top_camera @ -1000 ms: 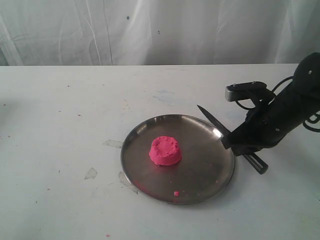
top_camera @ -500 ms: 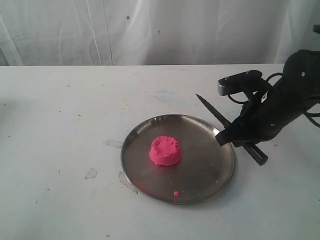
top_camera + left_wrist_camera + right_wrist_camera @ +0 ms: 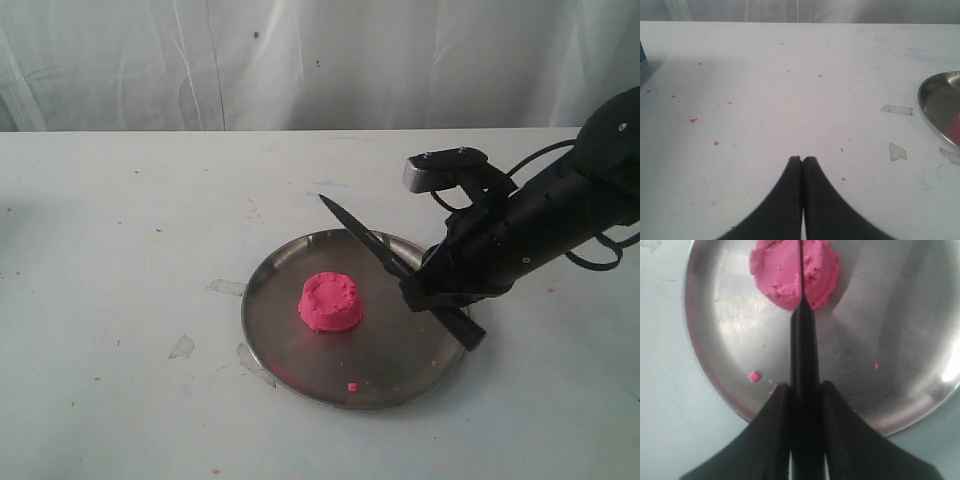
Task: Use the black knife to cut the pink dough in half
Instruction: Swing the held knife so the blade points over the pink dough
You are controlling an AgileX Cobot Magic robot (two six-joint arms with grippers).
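Observation:
The pink dough (image 3: 331,301) is one round domed lump in the middle of the steel plate (image 3: 290,355). My right gripper (image 3: 432,292) is shut on the black knife (image 3: 362,237), held in the air over the plate's right part, blade pointing up-left past the dough. In the right wrist view the knife (image 3: 802,340) runs out from between the fingers (image 3: 777,410), its blade lined over the middle of the dough (image 3: 777,275). My left gripper (image 3: 802,159) is shut on nothing, over bare table left of the plate (image 3: 935,107).
A tiny pink crumb (image 3: 352,386) lies near the plate's front rim. Bits of clear tape (image 3: 182,346) and pink specks dot the white table. A white curtain hangs behind. The left gripper is outside the exterior view.
My right gripper has lifted the knife off the plate's right rim and swung it left, so the blade now hangs over the plate near the dough. The dough has not moved.

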